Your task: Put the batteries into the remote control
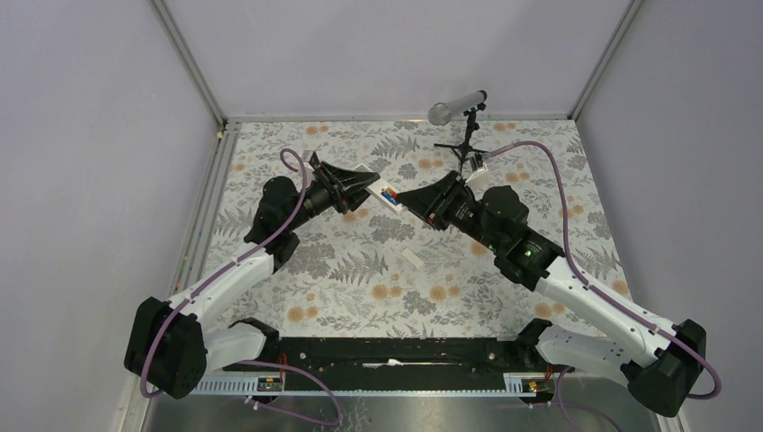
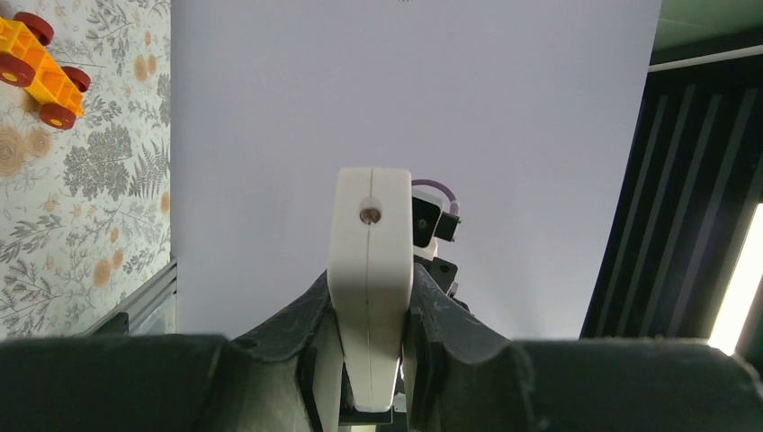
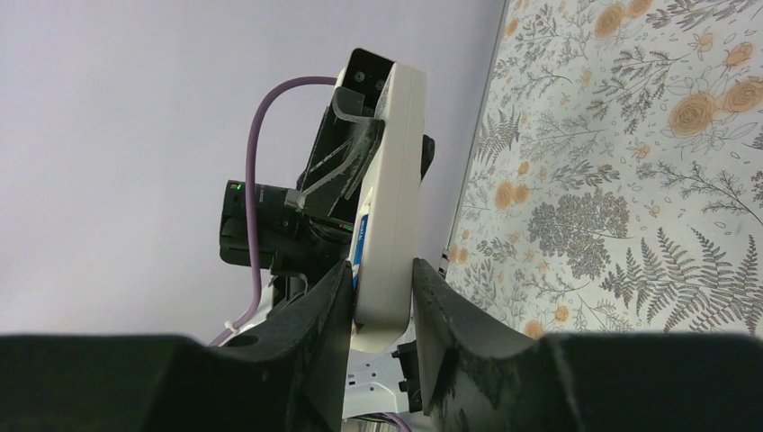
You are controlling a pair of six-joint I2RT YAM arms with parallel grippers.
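Observation:
The white remote control [image 1: 381,191] is held in the air between both grippers, over the far middle of the table. My left gripper [image 1: 363,184] is shut on its left end; the left wrist view shows that end [image 2: 370,234] clamped between the jaws [image 2: 371,288]. My right gripper [image 1: 407,199] is shut on its right end, also seen in the right wrist view [image 3: 381,270]. The batteries [image 1: 389,194] show as a red and blue patch in the remote's open back. A blue strip of one cell [image 3: 362,238] shows beside the remote's body [image 3: 392,180].
A small loose white cover piece [image 1: 411,258] lies on the floral cloth nearer the arms. A microphone on a small tripod [image 1: 463,135] stands at the back. An orange toy car with red wheels [image 2: 40,67] lies on the cloth.

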